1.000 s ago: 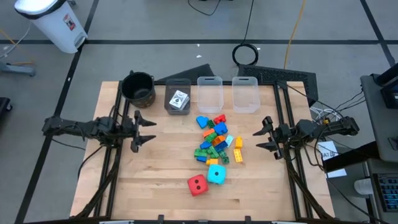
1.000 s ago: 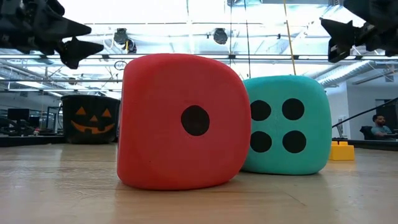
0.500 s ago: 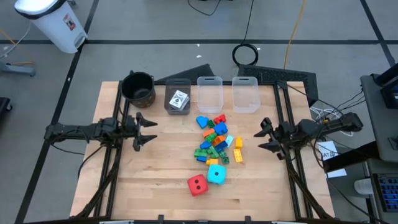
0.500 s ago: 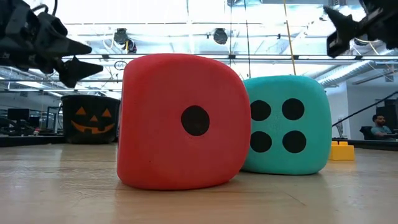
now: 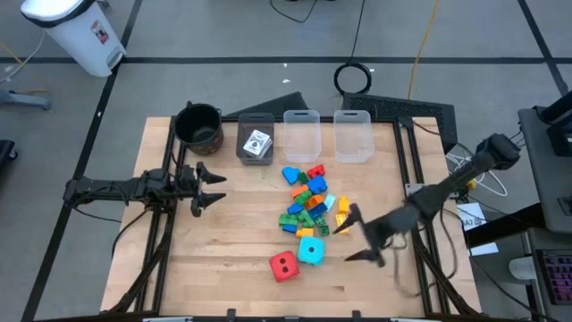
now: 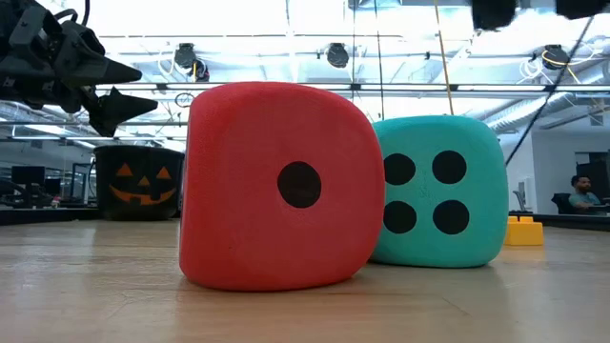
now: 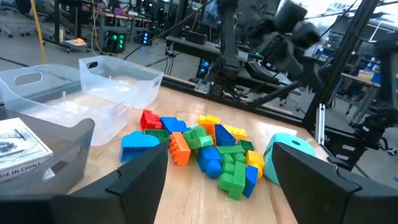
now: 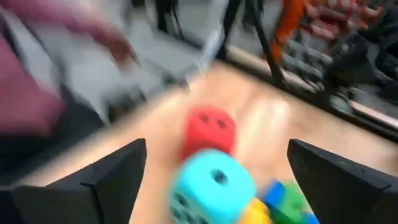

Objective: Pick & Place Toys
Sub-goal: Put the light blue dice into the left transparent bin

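Observation:
A pile of small blue, green, orange, yellow and red bricks [image 5: 308, 201] lies mid-table; it also shows in the left wrist view [image 7: 205, 146]. A red dotted cube [image 5: 283, 265] and a cyan dotted cube [image 5: 311, 249] rest side by side on the table near its front edge. White cards [image 5: 257, 144] lie in a grey bin [image 5: 255, 139]. My left gripper [image 5: 214, 188] is open and empty, left of the pile. My right gripper [image 5: 357, 234] is open and empty, just right of the cyan cube [image 8: 211, 186], which shows between its fingers in the right wrist view.
Two clear bins [image 5: 302, 134] [image 5: 353, 134] stand at the far edge beside the grey bin. A black round pot [image 5: 198, 125] stands at the far left corner. Bare wood lies along the near edge and on the left side of the table.
My right gripper has swung fast from the table's right edge toward the near left, down to beside the cyan cube, opening wider. My left gripper has dipped slightly and then kept still. The toys have not moved.

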{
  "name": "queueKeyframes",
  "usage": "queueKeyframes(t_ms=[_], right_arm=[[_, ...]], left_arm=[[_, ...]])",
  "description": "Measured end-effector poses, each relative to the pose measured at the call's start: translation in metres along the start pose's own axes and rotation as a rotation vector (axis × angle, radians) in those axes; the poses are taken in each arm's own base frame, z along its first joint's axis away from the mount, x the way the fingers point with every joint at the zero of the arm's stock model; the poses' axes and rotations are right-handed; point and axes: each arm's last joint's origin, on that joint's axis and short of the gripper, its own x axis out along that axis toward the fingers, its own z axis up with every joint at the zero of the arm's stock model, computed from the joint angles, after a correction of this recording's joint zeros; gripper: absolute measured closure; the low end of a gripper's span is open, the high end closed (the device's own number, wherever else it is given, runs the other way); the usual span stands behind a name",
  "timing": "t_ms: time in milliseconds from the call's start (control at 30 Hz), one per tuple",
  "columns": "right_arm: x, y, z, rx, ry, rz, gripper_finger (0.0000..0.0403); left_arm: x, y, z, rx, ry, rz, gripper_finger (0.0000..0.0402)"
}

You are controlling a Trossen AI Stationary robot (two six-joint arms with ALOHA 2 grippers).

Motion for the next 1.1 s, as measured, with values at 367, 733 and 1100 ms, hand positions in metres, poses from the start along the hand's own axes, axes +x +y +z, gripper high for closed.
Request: queueKeyframes(t_ms=[367, 733, 1100], right_arm=[[0.078, 0.029, -0.009, -0.490, 0.401, -0.022, 0.0044], [0.097, 0.015, -0.032, -0.659, 0.491, 0.078, 0.0062], [0.117, 0.023, -0.057, -0.737, 0.536, 0.118, 0.0145]], left_arm=[[0.000, 0.000, 0.000, 0.000, -0.003, -0.001, 0.0096], [0.000, 0.000, 0.000, 0.000, -0.004, -0.001, 0.0090], [0.000, 0.000, 0.000, 0.000, -0.004, -0.001, 0.0108]])
